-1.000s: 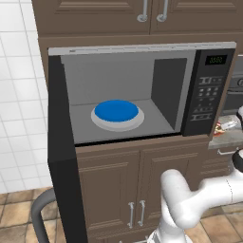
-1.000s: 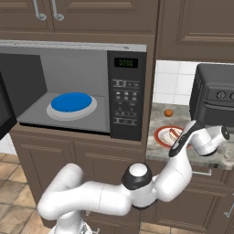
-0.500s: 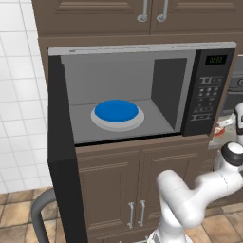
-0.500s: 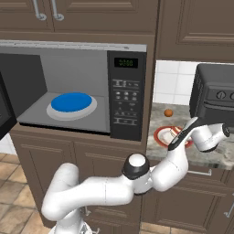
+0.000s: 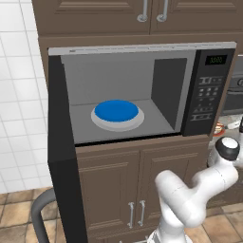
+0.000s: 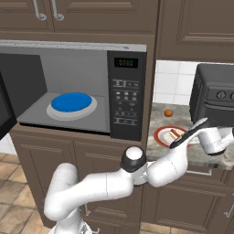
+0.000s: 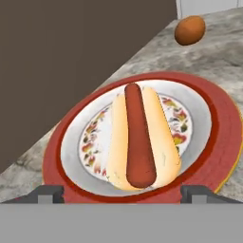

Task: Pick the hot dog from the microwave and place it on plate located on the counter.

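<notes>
Leftmost, the microwave (image 5: 142, 95) stands with its door swung open, and a blue round dish (image 5: 116, 112) sits on the white turntable on the grey cavity floor. Its keypad panel (image 6: 126, 103) with the green display faces forward. Right of it, on the speckled grey counter (image 6: 160, 119), the plate (image 7: 223, 137) with its red rim carries the hot dog (image 7: 140, 137), which lies lengthwise across the patterned middle, sausage up. The gripper (image 7: 122, 192) hangs just above the plate's near edge, its 2 dark fingertips (image 7: 47, 193) set wide to either side of the bun and touching nothing. A small orange ball-shaped thing (image 7: 190, 30) rests on the counter beyond the plate. Farther right stands a dark toaster oven (image 6: 215, 98).
</notes>
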### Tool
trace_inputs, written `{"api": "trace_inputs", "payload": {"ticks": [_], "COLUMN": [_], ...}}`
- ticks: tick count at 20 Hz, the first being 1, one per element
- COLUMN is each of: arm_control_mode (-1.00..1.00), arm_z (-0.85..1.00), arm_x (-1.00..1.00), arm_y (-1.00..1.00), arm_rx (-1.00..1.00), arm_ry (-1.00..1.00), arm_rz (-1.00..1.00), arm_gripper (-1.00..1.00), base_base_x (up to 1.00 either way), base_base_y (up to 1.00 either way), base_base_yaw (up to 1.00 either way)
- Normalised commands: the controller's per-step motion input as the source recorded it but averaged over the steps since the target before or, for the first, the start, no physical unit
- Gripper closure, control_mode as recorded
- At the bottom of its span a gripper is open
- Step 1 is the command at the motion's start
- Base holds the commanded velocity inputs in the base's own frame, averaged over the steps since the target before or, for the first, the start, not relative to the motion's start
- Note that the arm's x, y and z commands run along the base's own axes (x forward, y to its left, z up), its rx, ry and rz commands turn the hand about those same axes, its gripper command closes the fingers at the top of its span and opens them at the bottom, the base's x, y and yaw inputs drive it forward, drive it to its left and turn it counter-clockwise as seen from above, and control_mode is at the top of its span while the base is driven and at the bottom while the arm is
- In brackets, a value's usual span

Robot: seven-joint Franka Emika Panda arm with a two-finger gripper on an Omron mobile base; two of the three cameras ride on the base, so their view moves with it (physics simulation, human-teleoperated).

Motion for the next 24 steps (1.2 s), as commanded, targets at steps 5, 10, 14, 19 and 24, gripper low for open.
{"api": "trace_inputs", "payload": {"ticks": [5,10,14,19,24], "arm_control_mode": [-1.00,-1.00,-1.00,-1.00,-1.00], "arm_z": [0.03,0.14,0.01,0.15,0.30], "arm_x": [-1.00,-0.30,0.00,-0.63,-0.77], "arm_y": [0.14,0.33,0.54,0.75,0.97], "arm_rx": [0.00,0.00,-0.01,-0.10,-0.18], "arm_ry": [-0.20,-0.13,-0.05,-0.05,-0.01], "arm_rz": [-0.01,0.01,0.05,-0.02,-0.15], "arm_gripper": [-1.00,-1.00,-1.00,-1.00,-1.00], "base_base_x": [0.00,0.00,0.00,0.00,0.00], "base_base_y": [0.00,0.00,0.00,0.00,0.00], "base_base_yaw": [0.00,0.00,0.00,0.00,0.00]}}
